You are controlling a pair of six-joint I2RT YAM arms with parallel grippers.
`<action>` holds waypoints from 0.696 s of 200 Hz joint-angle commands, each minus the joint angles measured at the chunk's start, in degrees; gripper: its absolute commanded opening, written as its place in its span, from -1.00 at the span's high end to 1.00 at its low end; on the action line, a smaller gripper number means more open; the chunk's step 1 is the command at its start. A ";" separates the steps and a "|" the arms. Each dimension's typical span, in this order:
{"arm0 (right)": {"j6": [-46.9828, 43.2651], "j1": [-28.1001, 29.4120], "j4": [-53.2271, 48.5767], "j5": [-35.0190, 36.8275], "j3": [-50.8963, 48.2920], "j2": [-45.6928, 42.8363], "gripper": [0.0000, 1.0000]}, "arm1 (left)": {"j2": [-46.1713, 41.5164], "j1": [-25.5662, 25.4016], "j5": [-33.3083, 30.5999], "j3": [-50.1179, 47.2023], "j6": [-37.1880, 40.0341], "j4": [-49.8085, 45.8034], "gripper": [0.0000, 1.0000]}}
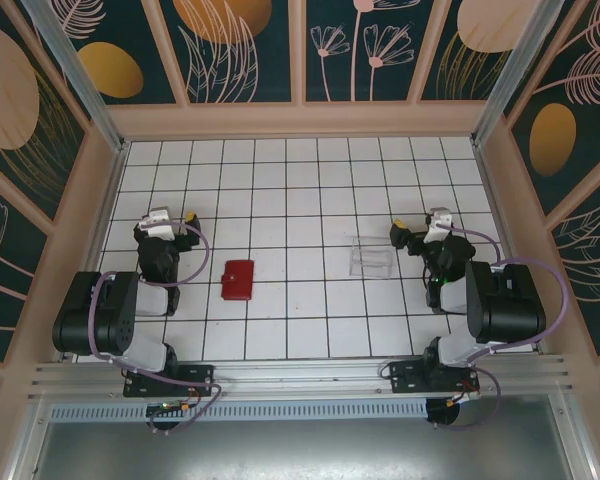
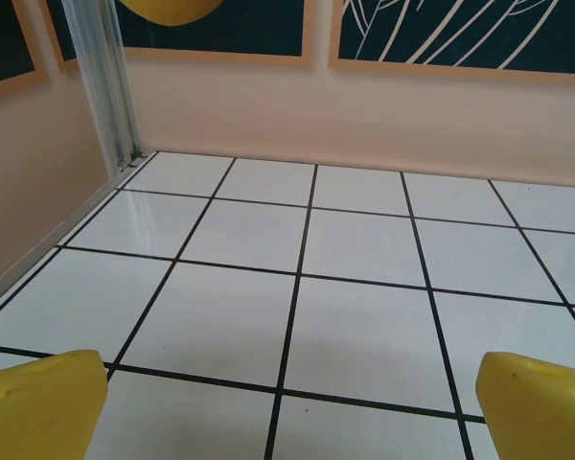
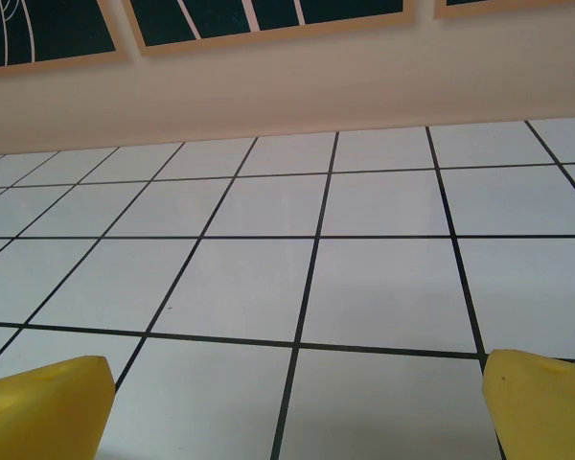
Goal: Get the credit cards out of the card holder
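Note:
The card holder [image 1: 238, 279] is a small red wallet lying folded shut on the white tiles, left of centre. The credit cards are hidden. My left gripper [image 1: 170, 220] hovers to the left of the card holder and a little farther back, apart from it. In the left wrist view its yellow fingertips [image 2: 38, 402] stand wide apart, open over bare tile. My right gripper [image 1: 425, 228] sits at the right side, far from the card holder. Its yellow fingertips [image 3: 541, 402] are also spread open with nothing between them.
A small clear plastic box [image 1: 370, 257] stands on the tiles just left of my right gripper. Pale walls close in the tiled floor at the back [image 1: 300, 120] and on both sides. A metal post [image 2: 105, 86] rises in the back left corner.

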 commanded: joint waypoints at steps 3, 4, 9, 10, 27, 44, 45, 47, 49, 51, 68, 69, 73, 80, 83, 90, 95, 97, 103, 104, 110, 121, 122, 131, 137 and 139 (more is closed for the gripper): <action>-1.40 -0.39 2.96 -0.83 -0.49 -0.10 -0.98 | -0.04 -0.17 1.10 0.08 1.03 2.24 -0.98; -1.40 -0.38 3.01 -0.83 -0.51 -0.10 -0.98 | -0.07 -0.17 1.11 0.10 1.04 2.24 -0.97; -1.36 -0.37 3.06 -0.88 -0.47 -0.14 -0.98 | -0.10 -0.17 1.11 0.06 1.00 2.23 -0.97; -1.38 -0.41 3.06 -0.85 -0.49 -0.07 -0.98 | -0.10 -0.17 1.12 0.05 1.02 2.23 -0.97; -1.32 -0.41 3.07 -0.92 -0.50 -0.03 -0.98 | -0.05 -0.13 1.07 0.04 1.01 2.23 -0.97; -1.29 -0.37 3.02 -1.01 -0.40 -0.08 -0.98 | -0.08 -0.17 1.12 0.03 1.02 2.25 -0.98; -1.30 -0.41 3.00 -1.01 -0.41 -0.04 -0.98 | -0.09 -0.17 1.12 0.04 0.99 2.24 -0.97; -1.31 -0.44 3.05 -1.05 -0.43 -0.06 -0.98 | -0.08 -0.17 1.12 0.02 1.03 2.23 -0.97; -1.27 -0.45 2.98 -1.02 -0.36 -0.02 -0.98 | -0.09 -0.17 1.12 0.03 1.02 2.23 -0.98; -1.30 -0.49 2.98 -1.01 -0.35 -0.08 -0.98 | -0.05 -0.17 1.12 0.08 1.04 2.23 -0.97; -1.32 -0.52 2.97 -1.09 -0.38 -0.05 -0.98 | -0.04 -0.21 1.03 0.04 1.04 2.23 -0.97; -1.32 -0.53 2.93 -1.09 -0.36 -0.03 -0.98 | -0.07 -0.19 1.03 0.04 1.00 2.23 -0.97; -1.32 -0.48 2.95 -1.10 -0.37 -0.01 -0.98 | -0.05 -0.16 1.03 0.04 1.03 2.23 -0.97; -1.27 -0.51 2.98 -1.10 -0.37 -0.07 -0.98 | -0.03 -0.17 1.03 0.11 0.96 2.23 -0.98; -1.21 -0.53 2.94 -1.14 -0.35 -0.02 -0.98 | -0.08 -0.17 1.03 0.04 0.98 2.23 -0.97; -1.23 -0.61 2.98 -1.18 -0.39 -0.02 -0.98 | -0.05 -0.16 1.09 0.04 0.97 2.23 -0.97; -1.21 -0.58 2.97 -1.18 -0.43 -0.02 -0.98 | -0.04 -0.17 1.01 0.04 1.03 2.23 -0.97; -1.22 -0.59 2.96 -1.18 -0.36 -0.05 -0.98 | -0.09 -0.17 1.02 0.04 0.97 2.23 -0.97; -1.23 -0.58 2.98 -1.22 -0.41 -0.06 -0.98 | -0.07 -0.17 1.04 0.04 1.04 2.23 -0.97; -1.23 -0.61 2.98 -1.20 -0.42 -0.03 -0.98 | -0.09 -0.17 1.03 0.04 1.04 2.23 -0.97; -1.21 -0.61 2.98 -1.26 -0.36 -0.01 -0.98 | -0.10 -0.17 1.02 0.02 1.04 2.23 -0.97; -1.14 -0.71 2.88 -1.40 -0.34 -0.06 -0.98 | -0.09 -0.12 1.11 0.04 1.02 2.22 -0.97; -1.14 -0.71 2.89 -1.42 -0.34 -0.03 -0.98 | -0.09 -0.10 1.11 0.04 0.99 2.22 -0.97; -1.05 -0.80 2.83 -1.71 -0.26 0.06 -0.98 | -0.04 -0.17 1.05 -0.03 0.98 2.31 -0.97; -0.92 -0.93 2.78 -1.92 -0.18 0.04 -0.98 | -0.07 -0.17 1.09 0.02 1.04 2.24 -0.97; -0.89 -1.03 2.77 -1.96 -0.19 0.07 -0.98 | -0.09 -0.17 1.04 0.03 1.02 2.28 -0.98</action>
